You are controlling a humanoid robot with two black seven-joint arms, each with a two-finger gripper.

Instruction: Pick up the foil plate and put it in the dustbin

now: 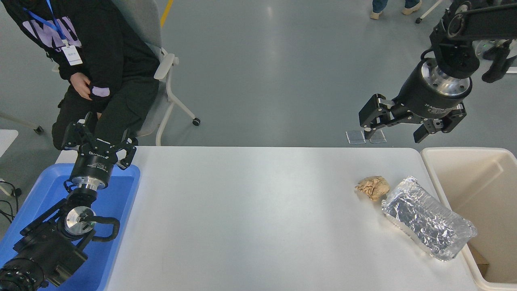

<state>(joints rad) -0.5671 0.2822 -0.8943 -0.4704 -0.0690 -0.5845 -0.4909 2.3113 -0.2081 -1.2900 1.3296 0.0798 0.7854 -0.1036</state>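
The foil plate point(428, 217) is a shiny crinkled silver oblong tray lying on the white table point(250, 218) at the right, its right end over the edge of the dustbin point(480, 194). The dustbin is a large cream plastic bin beside the table's right edge. My right gripper point(394, 131) hangs open and empty high above the table's far right corner, well behind and above the foil plate. My left gripper point(99, 143) is parked at the lower left over the blue tray, open and empty.
A small crumpled tan paper ball point(373, 187) lies just left of the foil plate's far end. A blue plastic tray point(121, 190) sits at the table's left edge. A person in black point(97, 60) sits on a chair beyond the table's far left corner.
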